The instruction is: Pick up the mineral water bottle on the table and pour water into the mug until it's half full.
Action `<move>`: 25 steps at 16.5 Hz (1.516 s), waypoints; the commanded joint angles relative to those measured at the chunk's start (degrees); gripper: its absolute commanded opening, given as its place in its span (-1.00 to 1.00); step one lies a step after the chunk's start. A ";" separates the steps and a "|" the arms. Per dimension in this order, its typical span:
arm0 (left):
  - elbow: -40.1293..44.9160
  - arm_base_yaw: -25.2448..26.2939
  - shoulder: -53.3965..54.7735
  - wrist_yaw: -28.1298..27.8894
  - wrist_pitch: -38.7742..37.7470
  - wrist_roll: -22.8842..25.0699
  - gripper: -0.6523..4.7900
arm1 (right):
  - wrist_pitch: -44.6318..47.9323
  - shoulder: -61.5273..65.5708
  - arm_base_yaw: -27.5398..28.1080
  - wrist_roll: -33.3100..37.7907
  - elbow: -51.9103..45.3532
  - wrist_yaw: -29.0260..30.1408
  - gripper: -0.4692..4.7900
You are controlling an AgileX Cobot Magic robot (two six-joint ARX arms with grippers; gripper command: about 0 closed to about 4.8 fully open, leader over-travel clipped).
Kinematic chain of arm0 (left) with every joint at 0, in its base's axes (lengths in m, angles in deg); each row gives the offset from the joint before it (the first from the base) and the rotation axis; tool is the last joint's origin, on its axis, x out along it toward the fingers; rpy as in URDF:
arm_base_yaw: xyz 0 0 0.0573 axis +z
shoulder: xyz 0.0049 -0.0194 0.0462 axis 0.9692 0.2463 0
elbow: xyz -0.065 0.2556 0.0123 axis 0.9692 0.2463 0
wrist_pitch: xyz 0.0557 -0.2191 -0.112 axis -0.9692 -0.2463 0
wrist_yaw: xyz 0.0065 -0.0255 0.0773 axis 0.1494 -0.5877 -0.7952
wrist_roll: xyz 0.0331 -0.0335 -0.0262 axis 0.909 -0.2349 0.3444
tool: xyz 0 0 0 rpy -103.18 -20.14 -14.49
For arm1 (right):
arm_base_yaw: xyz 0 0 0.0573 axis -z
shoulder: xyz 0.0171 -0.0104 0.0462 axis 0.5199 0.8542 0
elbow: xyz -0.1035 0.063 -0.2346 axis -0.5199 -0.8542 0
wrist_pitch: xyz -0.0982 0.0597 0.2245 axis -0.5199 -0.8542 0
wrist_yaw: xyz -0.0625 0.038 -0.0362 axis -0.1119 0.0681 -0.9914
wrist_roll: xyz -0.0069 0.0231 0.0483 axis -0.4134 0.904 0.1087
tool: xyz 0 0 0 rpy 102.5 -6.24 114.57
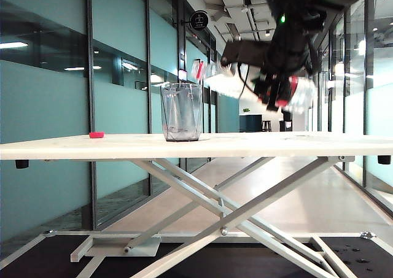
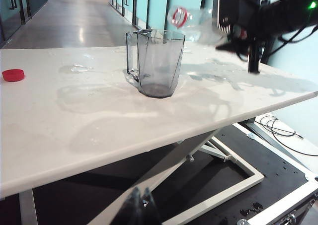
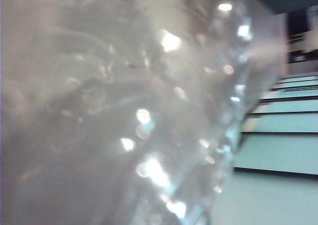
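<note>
The mug (image 2: 158, 63) stands on the table (image 2: 99, 130); above its rim the right gripper (image 2: 233, 24) clamps the bottle (image 2: 191, 21) — tipped, neck toward the mug; a red cap (image 2: 13, 75) lies well apart.

Place: office building corridor.
Walls: teal frosted glass partitions (image 1: 123, 106) in dark frames.
Floor: long polished hallway floor (image 1: 319, 198).
Ceiling: exposed ducts, round hanging sign (image 1: 199, 20).
</note>
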 commanded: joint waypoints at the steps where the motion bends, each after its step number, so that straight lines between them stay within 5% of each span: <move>1: -0.13 0.00 0.09 0.20 -0.46 0.31 -0.78 | 4.70 -1.70 -0.11 -4.46 0.66 -1.31 -0.14; 14: -0.13 0.00 0.09 0.22 -0.57 1.31 -0.78 | 9.51 -1.79 -0.13 -17.62 0.66 -5.07 -0.14; 25: -0.13 0.00 0.09 0.20 -1.36 2.43 -0.78 | 12.81 -1.79 -0.13 -21.20 0.66 -5.18 -0.14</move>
